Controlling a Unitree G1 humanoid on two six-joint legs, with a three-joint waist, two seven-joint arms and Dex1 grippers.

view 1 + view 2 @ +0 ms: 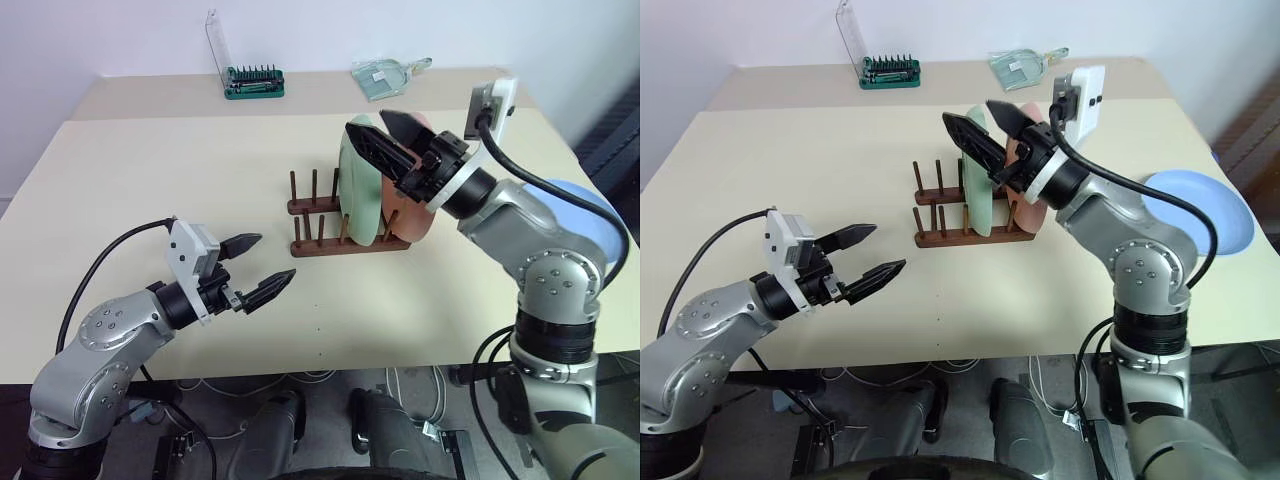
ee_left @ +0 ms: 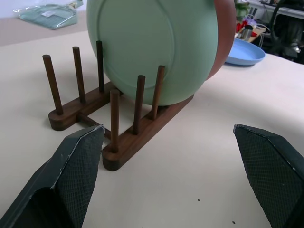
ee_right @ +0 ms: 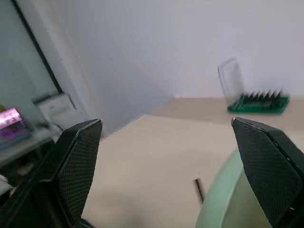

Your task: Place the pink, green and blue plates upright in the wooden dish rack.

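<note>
We see the wooden rack (image 1: 345, 222) near the middle of the table (image 1: 150, 180), with 2 plates standing upright between its pegs: the green plate (image 1: 358, 190) and, just behind it toward the table's right edge, the pink plate (image 1: 408, 215). The blue plate (image 1: 1200, 210) lies flat near the right edge, well apart from the rack. Our right hand (image 1: 385, 135) hangs above the upright plates, its fingers spread wide and holding nothing. Our left hand (image 1: 258, 265) hovers over the table toward the near edge, fingers also wide and empty. A green bit case (image 1: 254, 82) and a clear packet (image 1: 385, 75) sit by the far edge.
</note>
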